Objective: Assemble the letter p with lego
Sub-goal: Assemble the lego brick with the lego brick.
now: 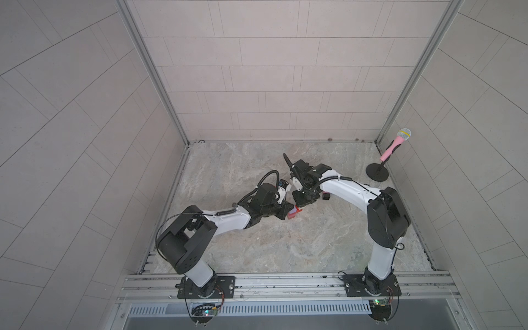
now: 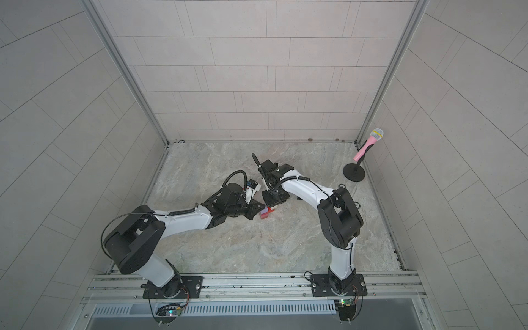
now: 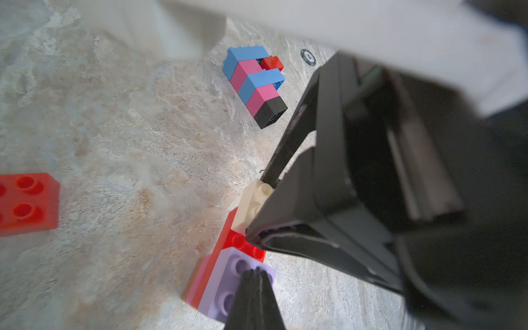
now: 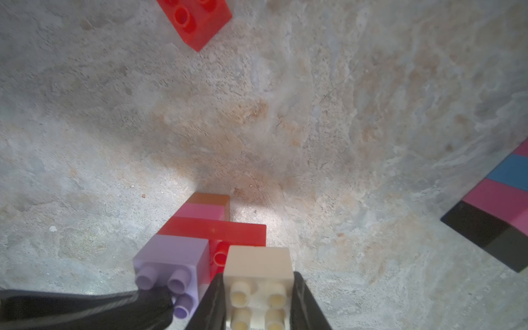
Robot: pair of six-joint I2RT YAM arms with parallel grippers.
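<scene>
A small lego stack (image 4: 213, 233) stands on the table: an orange-brown brick, a pink one, then an oblong red brick (image 3: 243, 243). A lilac brick (image 3: 225, 283) sits on one end of the red one. My left gripper (image 3: 254, 274) is shut, its tips resting on the lilac brick's studs. My right gripper (image 4: 258, 297) is shut on a cream brick (image 4: 257, 263), held over the red brick's other end beside the lilac one. I cannot tell whether the cream brick is seated. In both top views the two grippers meet over the stack (image 1: 294, 213) (image 2: 267, 213).
A lying row of blue, pink and black bricks (image 3: 254, 85) with a small red one lies near the right arm, also at a view edge (image 4: 500, 205). A loose red brick (image 3: 27, 203) (image 4: 197, 20) lies apart. A pink microphone on a stand (image 1: 395, 144) stands back right.
</scene>
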